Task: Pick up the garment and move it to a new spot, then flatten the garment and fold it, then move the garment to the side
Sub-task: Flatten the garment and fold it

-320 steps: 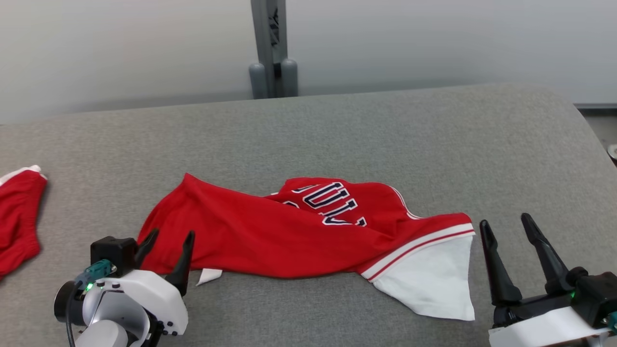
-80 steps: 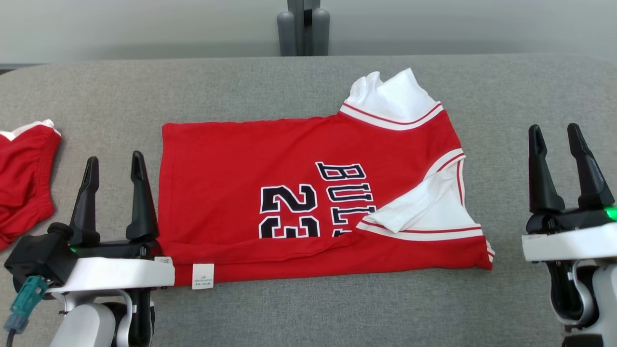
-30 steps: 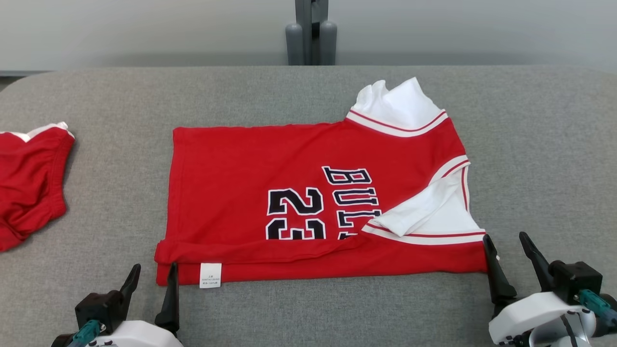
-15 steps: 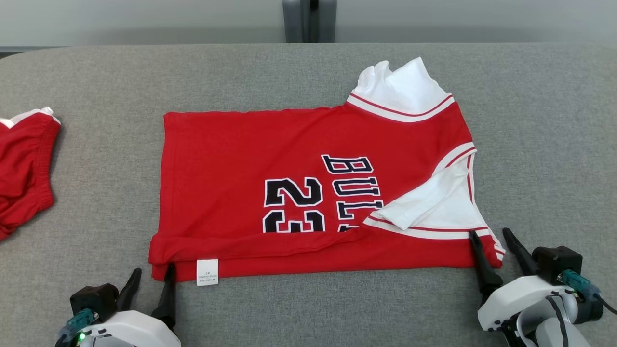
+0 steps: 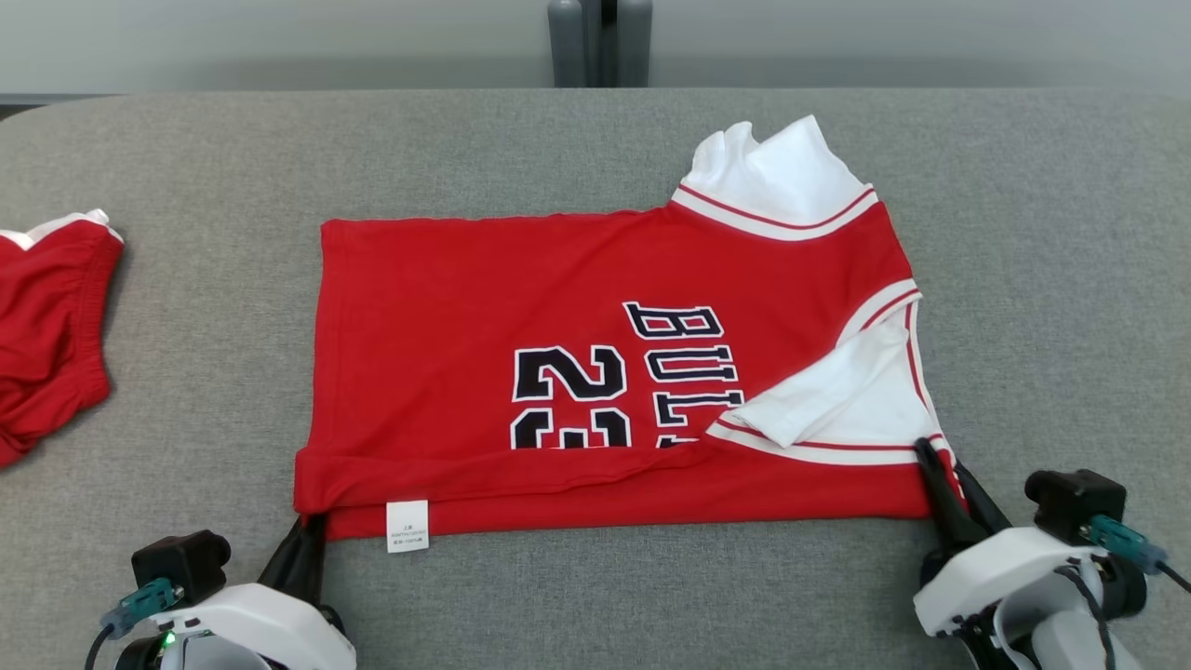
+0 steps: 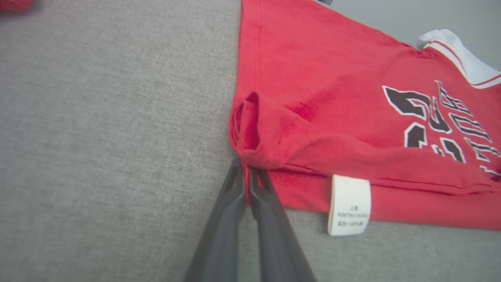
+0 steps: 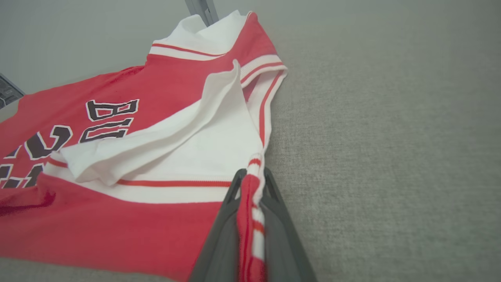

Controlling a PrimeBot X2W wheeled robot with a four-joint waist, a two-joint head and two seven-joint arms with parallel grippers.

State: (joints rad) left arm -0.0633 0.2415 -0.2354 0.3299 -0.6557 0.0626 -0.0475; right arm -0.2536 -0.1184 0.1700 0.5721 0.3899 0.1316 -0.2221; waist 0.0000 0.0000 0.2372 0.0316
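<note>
Red jersey (image 5: 521, 288) lay flat on the grey table (image 5: 1070, 233) at twelve from my jaws, long axis nine to three, left gripper (image 5: 311, 529) clamped on its seven-o'clock corner, right gripper (image 5: 940, 462) seemingly pinching its four-o'clock striped corner.

Number on jersey (image 5: 577, 279): "23", dark with white outline.
Lettering on jersey: "BUL", the rest hidden.
Print on white tag (image 5: 408, 526): too small to read.

The garment (image 5: 437, 298) is red with white sleeves, red-striped white trim and black, white-edged lettering; the table (image 5: 214, 149) is grey.
</note>
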